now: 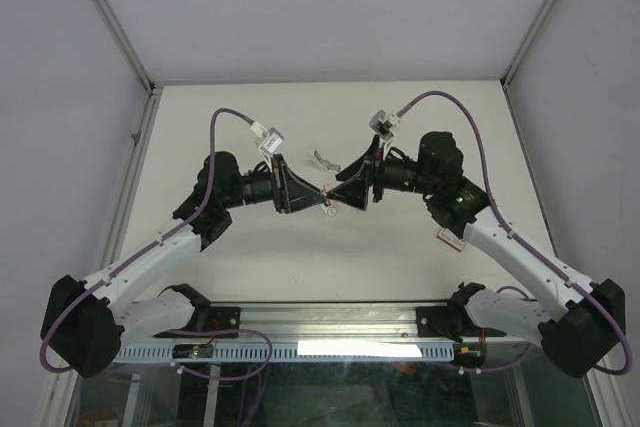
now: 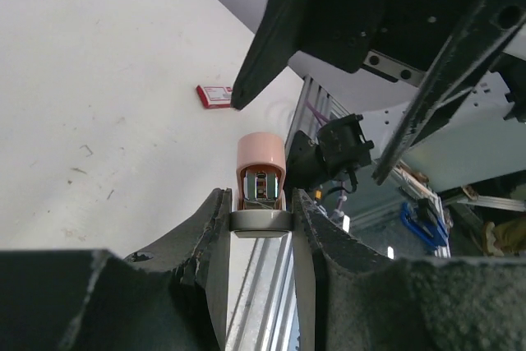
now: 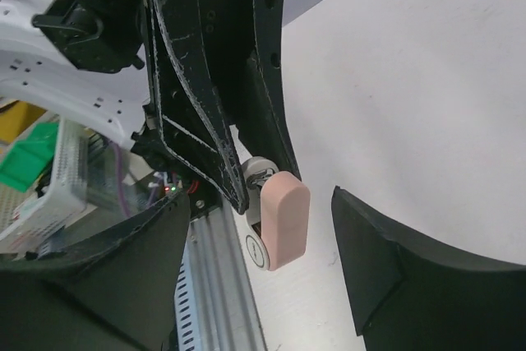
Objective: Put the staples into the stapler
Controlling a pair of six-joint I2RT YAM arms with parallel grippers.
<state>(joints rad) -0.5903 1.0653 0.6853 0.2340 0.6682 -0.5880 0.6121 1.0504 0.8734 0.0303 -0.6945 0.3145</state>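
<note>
Off-white tabletop [image 1: 300, 107], scuffed, with a few dark specks. Small red-and-white flat box [image 2: 214, 96] lies flat on it, nothing touching it. Silver rail [image 1: 330, 319] runs along the tabletop edge on the near side of the box. Slotted white cable duct [image 1: 250, 352] sits just past the rail from the box. Metal corner post [image 1: 110, 12] and pale walls stand well beyond the box. Green bin [image 3: 29, 154] and white mesh basket [image 3: 53, 182] sit side by side, lower than the box.

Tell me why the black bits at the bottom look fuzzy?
Left wrist: the left fingers sit too close to the camera, so they blur; the stapler is sharp. Right wrist: the right fingers are soft too. Top: all sharp, with white glare on the rail.
</note>
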